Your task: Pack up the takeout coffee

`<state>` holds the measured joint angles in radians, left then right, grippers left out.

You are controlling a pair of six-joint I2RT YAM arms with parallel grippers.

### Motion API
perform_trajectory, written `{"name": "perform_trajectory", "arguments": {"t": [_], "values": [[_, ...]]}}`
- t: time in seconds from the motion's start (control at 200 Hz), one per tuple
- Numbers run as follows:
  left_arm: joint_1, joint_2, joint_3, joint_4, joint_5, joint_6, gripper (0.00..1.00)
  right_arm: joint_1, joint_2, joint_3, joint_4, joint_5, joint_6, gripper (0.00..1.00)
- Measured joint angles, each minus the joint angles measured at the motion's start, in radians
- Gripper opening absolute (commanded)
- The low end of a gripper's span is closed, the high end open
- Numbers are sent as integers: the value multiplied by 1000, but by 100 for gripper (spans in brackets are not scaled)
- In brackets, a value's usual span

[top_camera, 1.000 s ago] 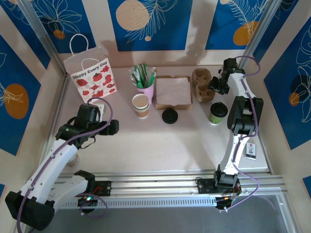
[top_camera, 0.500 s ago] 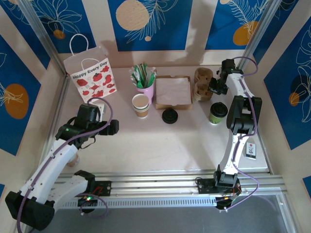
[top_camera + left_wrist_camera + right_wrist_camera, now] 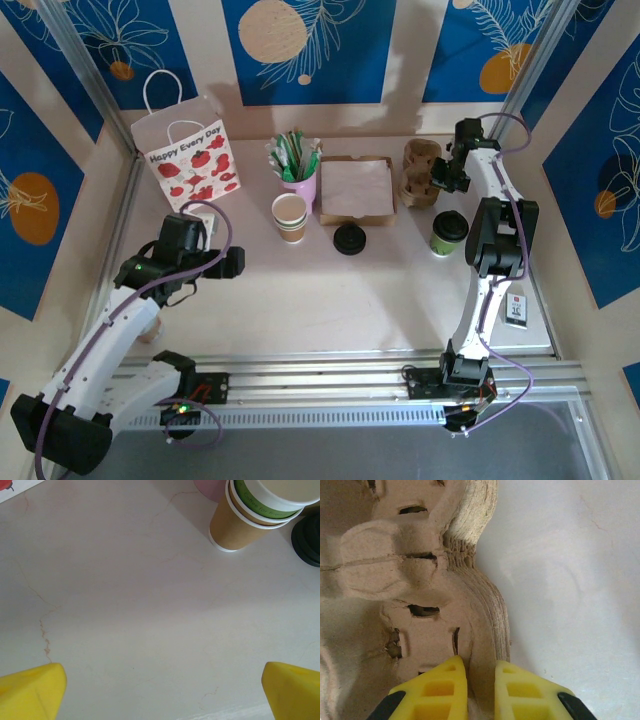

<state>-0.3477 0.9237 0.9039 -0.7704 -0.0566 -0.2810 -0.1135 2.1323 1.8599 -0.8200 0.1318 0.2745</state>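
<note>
My right claw (image 3: 479, 672) had just closed down and clenched the rim of the pulp cup carrier (image 3: 420, 585), so I could probably shift it now. The takeout coffee (image 3: 449, 232) stood near, in front of the claw, not yet packed.

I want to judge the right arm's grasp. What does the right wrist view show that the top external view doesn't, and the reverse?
Right wrist view: the right gripper up close, its yellow fingers pinching the side wall of the pulp cup carrier.
Top external view: the takeout coffee standing untouched on the table just in front of the carrier, plus the loose black lid and the tan cup.
Both: the carrier with the right gripper at it.
</note>
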Motion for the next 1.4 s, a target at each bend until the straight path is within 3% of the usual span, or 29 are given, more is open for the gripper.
{"name": "perform_trajectory", "arguments": {"t": [0.18, 0.68, 1.015, 1.145, 1.4], "values": [[0, 0, 0, 0, 0, 0, 100, 7, 0, 6, -14, 16, 0, 9], [0, 0, 0, 0, 4, 0, 100, 11, 0, 20, -45, 45, -3, 19], [0, 0, 0, 0, 7, 2, 100, 27, 0, 32, -63, 81, -10, 19], [0, 1, 0, 0, 8, 2, 100, 34, 0, 44, -69, 95, -16, 13], [0, 1, 0, 0, 12, 2, 100, 47, 1, 63, -87, 128, -20, 18]]}}
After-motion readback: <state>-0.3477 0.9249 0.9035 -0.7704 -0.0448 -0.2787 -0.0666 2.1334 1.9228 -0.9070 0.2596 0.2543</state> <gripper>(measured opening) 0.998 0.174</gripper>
